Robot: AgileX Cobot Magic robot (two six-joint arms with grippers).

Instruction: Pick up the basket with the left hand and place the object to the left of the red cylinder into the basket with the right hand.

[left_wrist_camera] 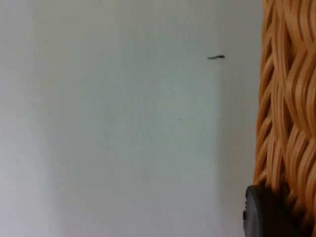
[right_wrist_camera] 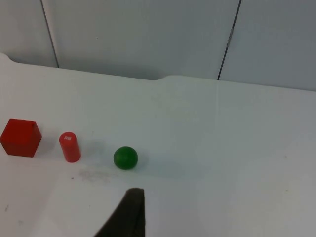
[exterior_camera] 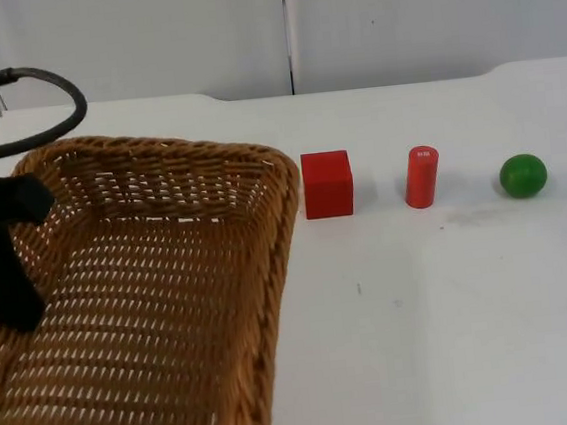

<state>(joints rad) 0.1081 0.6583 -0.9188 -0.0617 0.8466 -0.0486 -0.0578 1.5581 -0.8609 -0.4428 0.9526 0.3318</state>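
The left gripper has its fingers closed on the basket rim at 9 o'clock. The cube sits on the counter just past the basket's 2 o'clock corner, cylinder and ball beyond at 3 o'clock. I cannot tell how the right gripper's fingers stand.

You are looking at a woven tan wicker basket taking up the table's 8 o'clock area in the top view, tilting with its near rim lifted toward the camera. Just beside its right rim, at about 12 o'clock from table centre, a red cube is sitting flat. The red cylinder is standing upright at the cube's 3 o'clock, apart from it.
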